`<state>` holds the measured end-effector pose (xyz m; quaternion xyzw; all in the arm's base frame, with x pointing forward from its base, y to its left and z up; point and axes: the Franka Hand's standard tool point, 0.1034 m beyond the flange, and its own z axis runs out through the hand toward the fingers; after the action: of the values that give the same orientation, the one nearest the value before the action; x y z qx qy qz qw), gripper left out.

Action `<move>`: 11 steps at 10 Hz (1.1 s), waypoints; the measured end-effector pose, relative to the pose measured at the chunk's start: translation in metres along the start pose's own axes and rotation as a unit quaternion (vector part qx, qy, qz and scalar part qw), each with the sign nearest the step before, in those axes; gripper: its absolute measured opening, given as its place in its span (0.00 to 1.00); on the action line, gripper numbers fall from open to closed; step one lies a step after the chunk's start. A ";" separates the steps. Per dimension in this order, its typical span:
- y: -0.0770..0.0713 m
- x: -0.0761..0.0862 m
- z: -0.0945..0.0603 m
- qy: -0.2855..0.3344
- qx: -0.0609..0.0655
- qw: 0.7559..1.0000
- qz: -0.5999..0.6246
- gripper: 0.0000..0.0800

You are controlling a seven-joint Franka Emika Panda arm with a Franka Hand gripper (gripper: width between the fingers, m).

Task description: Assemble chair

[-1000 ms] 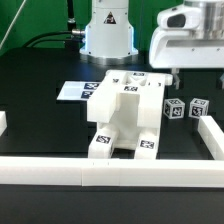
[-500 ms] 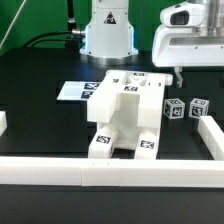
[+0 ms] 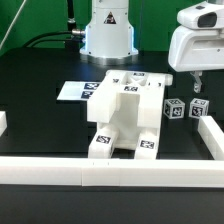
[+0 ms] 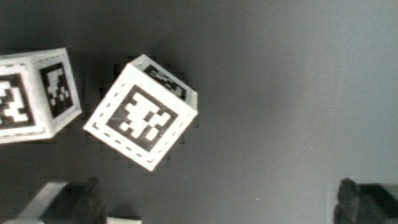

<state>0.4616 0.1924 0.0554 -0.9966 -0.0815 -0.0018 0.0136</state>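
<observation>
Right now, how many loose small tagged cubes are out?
2. One cube sits just off the partly built chair on the exterior view's right; the other cube is further right, below the open gripper. More may be hidden behind the chair.

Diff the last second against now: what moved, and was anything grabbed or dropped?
The gripper slid toward the exterior view's right and now hangs above the two loose pieces, the inner cube and the outer cube. It is wide open and empty, so nothing was taken or let go. The chair body, both cubes and the marker board stayed put.
</observation>
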 end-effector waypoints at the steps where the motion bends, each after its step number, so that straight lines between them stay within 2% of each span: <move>1: 0.004 0.002 0.000 0.002 0.000 0.998 -0.063 0.81; 2: 0.014 0.005 0.003 0.003 -0.001 0.991 -0.137 0.81; 3: 0.021 0.008 0.008 -0.008 -0.005 0.973 -0.230 0.81; 4: 0.020 0.011 0.011 -0.029 -0.011 0.961 -0.276 0.81; 8: 0.023 0.012 0.012 -0.025 -0.014 0.940 -0.340 0.81; 11: 0.028 -0.004 0.025 -0.022 -0.015 0.939 -0.343 0.81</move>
<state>0.4620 0.1652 0.0294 -0.9081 -0.4185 0.0147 -0.0044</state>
